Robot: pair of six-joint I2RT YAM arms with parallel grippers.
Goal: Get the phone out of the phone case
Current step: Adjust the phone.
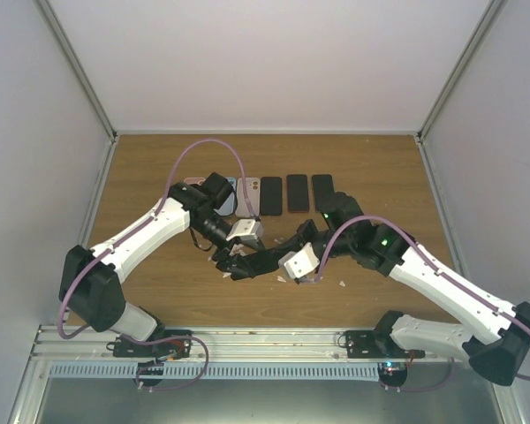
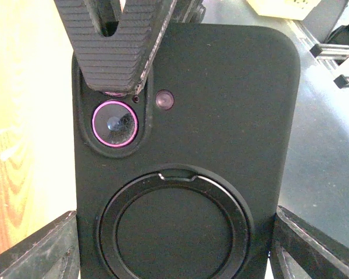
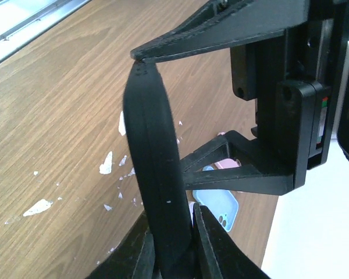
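A black phone case (image 2: 221, 116) with a round ring on its back is held above the table between both grippers; it also shows in the top view (image 1: 258, 257). The phone's pink-rimmed camera lens (image 2: 114, 123) shows through the case's cutout. My left gripper (image 2: 174, 253) is shut on the case's two long sides. My right gripper (image 3: 172, 232) is shut on the case (image 3: 154, 145), seen edge-on, front and back. One right finger (image 2: 116, 46) presses on the case's camera cutout. In the top view the left gripper (image 1: 237, 261) and right gripper (image 1: 278, 256) meet at the table's middle.
A row of phones and cases lies at the far side of the table, including three dark ones (image 1: 298, 193), a light blue case (image 3: 216, 204) and a pink one (image 3: 230, 164). White flecks (image 3: 106, 164) dot the wooden table (image 1: 159, 291). White walls enclose the sides.
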